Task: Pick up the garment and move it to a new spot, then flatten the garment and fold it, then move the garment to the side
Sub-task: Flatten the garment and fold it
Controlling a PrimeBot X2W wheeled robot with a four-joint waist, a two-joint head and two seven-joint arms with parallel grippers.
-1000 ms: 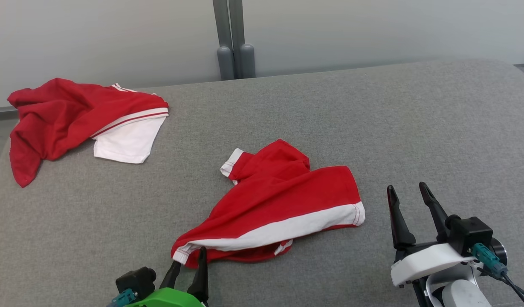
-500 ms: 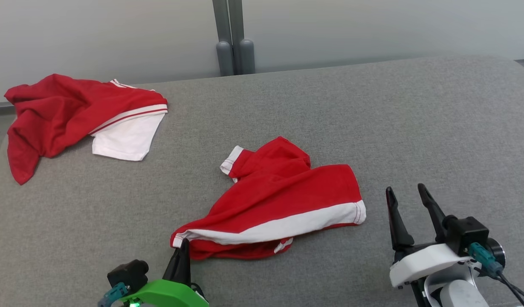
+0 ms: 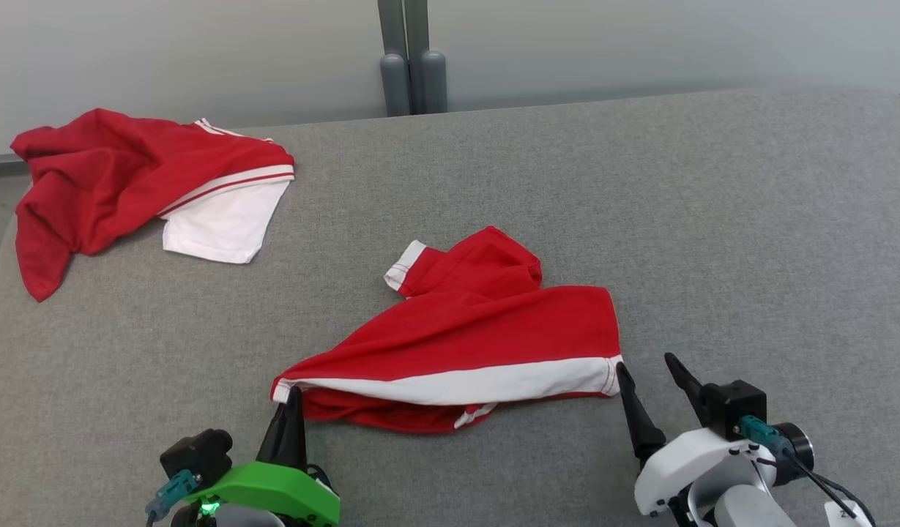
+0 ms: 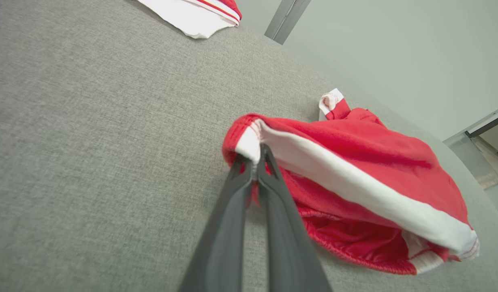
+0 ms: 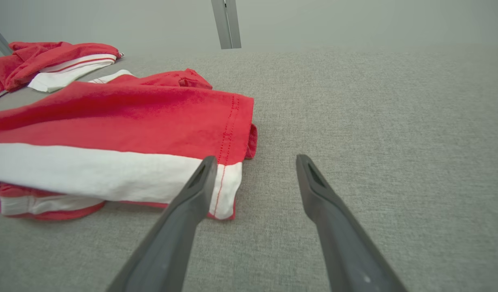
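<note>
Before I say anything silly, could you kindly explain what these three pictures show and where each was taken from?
This is a two-armed robot at a grey fabric surface. The wide picture comes from a camera on its head, looking down; the other two come from cameras on its wrists, each looking along that arm's two dark fingers. Two red and white garments lie on the surface: the far garment, crumpled at the back left, and the near garment in the middle. The left gripper, on the green mount, is shut on the near garment's left corner, at its white band. The right gripper, on the white mount, is open beside the right corner, holding nothing.
</note>
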